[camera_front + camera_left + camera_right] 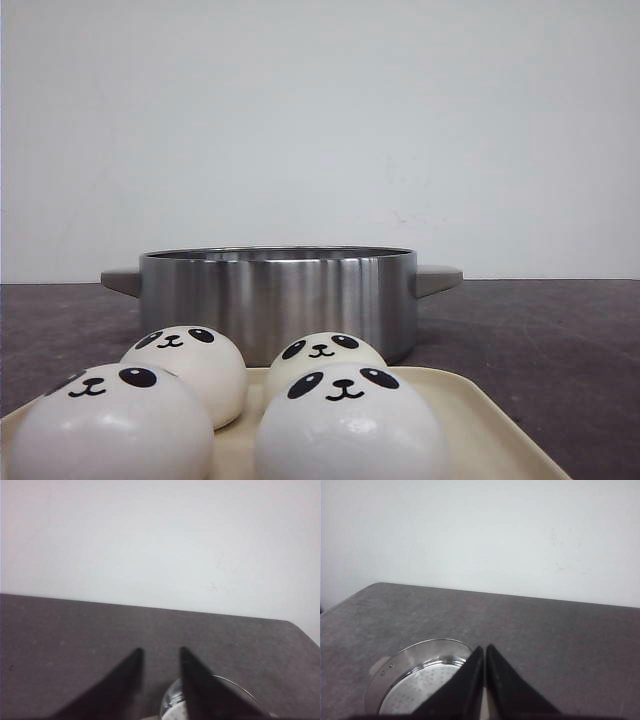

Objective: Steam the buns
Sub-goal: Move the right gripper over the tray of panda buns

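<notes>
Buns: four round white panda-faced buns (345, 425) on cream tray (470, 415).
Pot: brushed steel pot (278, 300) behind tray, on dark bench (540, 350).
Left gripper (160, 652): jaws parted, empty.
Right gripper (485, 649): jaws closed, empty.

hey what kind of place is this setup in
Probably a lab mock-up of a kitchen: a steel pot and a tray of panda buns on a dark table before a bare white wall.

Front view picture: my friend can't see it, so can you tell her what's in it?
Four white panda-face buns sit on a cream tray close to the camera. Behind them stands a shiny steel pot with two side handles, on a dark table against a plain white wall. No robot arms show.
</notes>
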You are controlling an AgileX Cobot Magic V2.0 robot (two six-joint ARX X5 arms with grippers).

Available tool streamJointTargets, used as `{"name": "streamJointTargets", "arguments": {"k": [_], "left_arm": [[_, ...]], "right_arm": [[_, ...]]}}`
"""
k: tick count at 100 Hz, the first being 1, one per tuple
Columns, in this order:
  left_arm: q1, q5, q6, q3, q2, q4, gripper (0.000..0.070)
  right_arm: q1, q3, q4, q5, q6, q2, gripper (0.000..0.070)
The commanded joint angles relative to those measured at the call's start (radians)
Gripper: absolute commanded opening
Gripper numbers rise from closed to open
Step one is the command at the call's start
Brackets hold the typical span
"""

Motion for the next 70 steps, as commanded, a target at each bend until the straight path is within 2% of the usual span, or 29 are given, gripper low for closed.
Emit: {"name": "streamJointTargets", "arguments": {"k": [1,6,13,16,19,33,51,59,70], "left_arm": [[-0.011,0.002,0.021,0.023,0.0,0.007,0.0418],[-0.027,0.002,0.023,0.023,0.0,0.003,0.0479],[-0.058,0.002,0.026,0.023,0.0,-0.007,0.0518],[-0.073,0.002,0.033,0.023,0.0,-0.015,0.0518],[-0.088,0.002,0.045,0.023,0.0,-0.026,0.0518],[-0.148,-0.01,0.075,0.023,0.0,-0.088,0.0518],[-0.216,-0.017,0.068,0.022,0.007,-0.105,0.0517],[-0.246,-0.017,0.068,0.022,0.014,-0.108,0.0517],[-0.283,-0.017,0.068,0.022,0.023,-0.135,0.0516]], "right_arm": [[0.001,0.017,0.014,-0.014,-0.017,-0.001,0.0063],[0.001,0.017,0.017,-0.034,-0.017,-0.001,0.0202],[0.001,0.017,0.017,-0.064,-0.01,0.0,0.0422],[0.001,0.017,0.016,-0.08,-0.004,0.001,0.0483],[0.001,0.017,0.017,-0.097,0.006,0.005,0.0515],[0.012,0.017,0.016,-0.191,0.055,0.026,0.0563],[0.106,0.017,-0.016,-0.179,0.097,0.081,0.0563],[0.195,0.017,-0.037,-0.116,0.108,0.112,0.0563],[0.371,0.017,-0.084,0.063,0.117,0.162,0.0563]]}}
